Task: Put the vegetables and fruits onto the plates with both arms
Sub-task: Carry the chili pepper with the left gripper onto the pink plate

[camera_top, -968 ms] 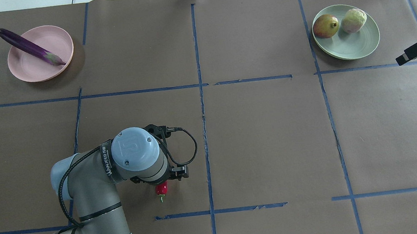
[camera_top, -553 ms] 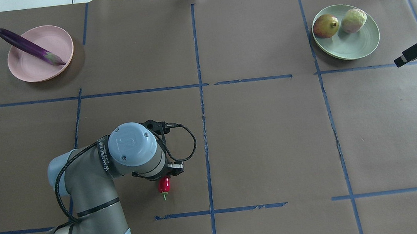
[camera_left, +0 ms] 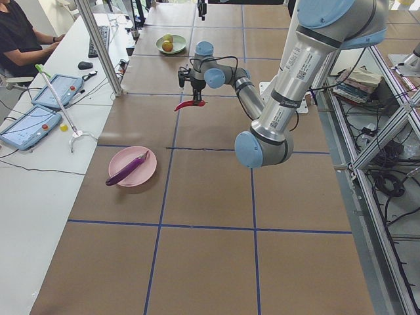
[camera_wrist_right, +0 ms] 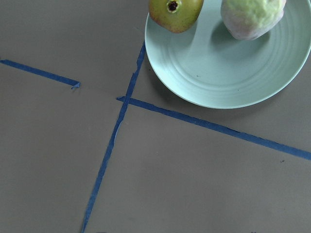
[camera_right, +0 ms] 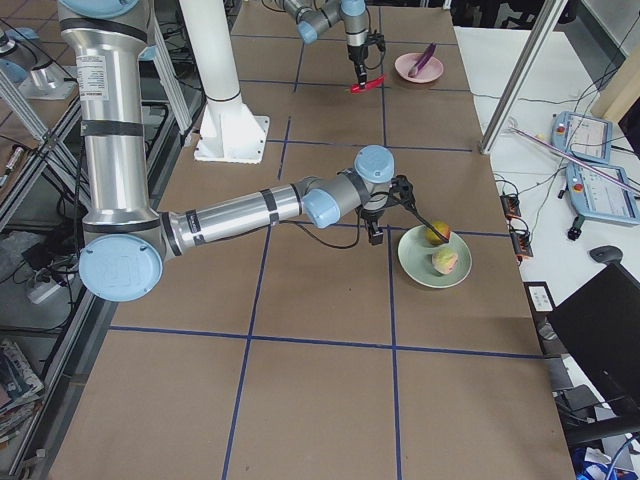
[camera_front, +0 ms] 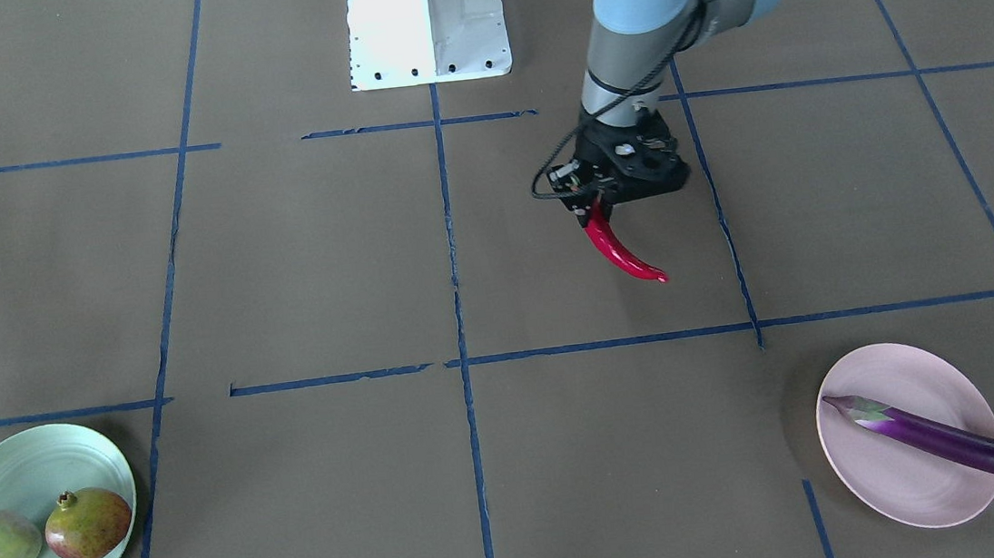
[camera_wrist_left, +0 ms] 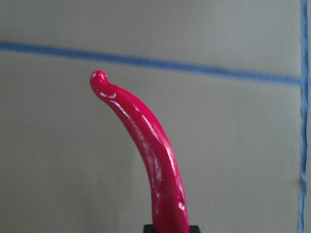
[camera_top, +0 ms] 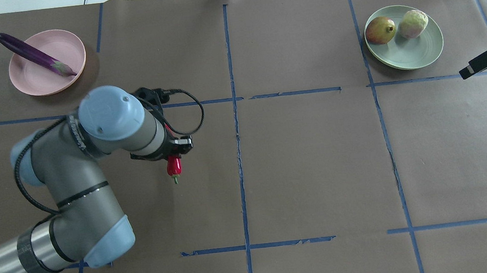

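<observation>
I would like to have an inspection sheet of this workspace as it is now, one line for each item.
surface: brown paper table marked with blue tape lines, some of the tape torn.
job's things: eggplant lies across pink plate, one end past the rim; pomegranate and pale green fruit on green plate; chili pepper hangs above the table, not yet on a plate.
clutter: nothing seen.
grippers: left gripper shut on chili pepper near its stem end; right gripper beside green plate, wide open.
cables: black cable loops at the left wrist.
surroundings: white base block; person seated at white desk.
</observation>
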Tool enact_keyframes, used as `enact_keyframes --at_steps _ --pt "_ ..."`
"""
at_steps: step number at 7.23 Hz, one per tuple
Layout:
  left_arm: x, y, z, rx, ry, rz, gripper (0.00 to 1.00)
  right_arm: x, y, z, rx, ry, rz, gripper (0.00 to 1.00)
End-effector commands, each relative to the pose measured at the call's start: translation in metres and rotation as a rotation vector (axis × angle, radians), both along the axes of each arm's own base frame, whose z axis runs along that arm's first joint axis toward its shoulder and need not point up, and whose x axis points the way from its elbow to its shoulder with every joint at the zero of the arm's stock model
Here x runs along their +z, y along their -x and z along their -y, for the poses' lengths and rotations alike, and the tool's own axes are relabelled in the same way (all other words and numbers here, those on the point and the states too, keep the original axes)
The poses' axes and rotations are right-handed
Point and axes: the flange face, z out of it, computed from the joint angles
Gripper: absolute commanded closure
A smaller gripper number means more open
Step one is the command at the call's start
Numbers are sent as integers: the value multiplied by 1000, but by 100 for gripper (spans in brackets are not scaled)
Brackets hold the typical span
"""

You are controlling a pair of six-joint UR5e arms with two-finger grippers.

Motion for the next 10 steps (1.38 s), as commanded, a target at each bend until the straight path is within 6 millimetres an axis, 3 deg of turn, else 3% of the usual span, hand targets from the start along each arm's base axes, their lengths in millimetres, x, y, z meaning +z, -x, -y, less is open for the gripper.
enact_keyframes --at_steps 1,2,3,4,5,6,7,8,9,10 --pt "67 75 89 -339 242 24 99 1 0 -1 -1 2 1 0" --pt "108 89 130 -419 249 -22 98 1 0 -2 -1 2 1 0" --pt "161 95 156 -470 267 -38 94 -4 -2 -4 0 -8 4 0" --pt "204 96 175 -462 251 -22 94 -8 -3 -6 0 -14 6 0" --pt "235 113 187 -425 210 21 92 -11 -4 -10 -1 -19 10 0" --pt "244 129 194 -422 198 39 86 -13 -4 -10 -1 -23 12 0" --pt "247 133 196 -404 181 51 75 -14 -3 -11 -3 -25 13 0" --pt "246 138 197 -362 163 50 44 -14 -3 -11 -3 -25 13 0" --pt "245 138 197 -295 111 70 0 -15 -3 -11 -4 -26 15 0" --pt "243 138 197 -292 105 67 0 -15 -3 -11 -3 -24 15 0"
